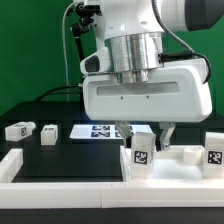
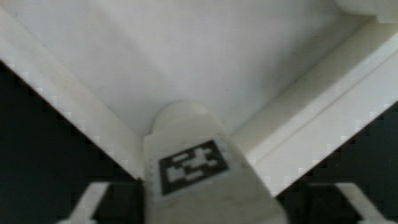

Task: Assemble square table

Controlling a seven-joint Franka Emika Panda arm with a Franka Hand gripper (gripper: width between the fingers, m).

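The dark table (image 1: 60, 148), before a green backdrop, holds the marker board (image 1: 100, 131), printed with black-and-white square tags and no readable text. A tagged leg (image 2: 196, 165) stands upright at the rimmed square top (image 2: 196, 50), apparently on a corner, though blur prevents confirmation. The gripper (image 2: 214, 200) straddles this leg with jaws partly open, gripping nothing.

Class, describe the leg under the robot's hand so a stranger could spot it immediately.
Find the white robot arm. Below its hand, a short white leg stands upright by the square top. Only this leg sits between the fingers; the other legs sit farther off.
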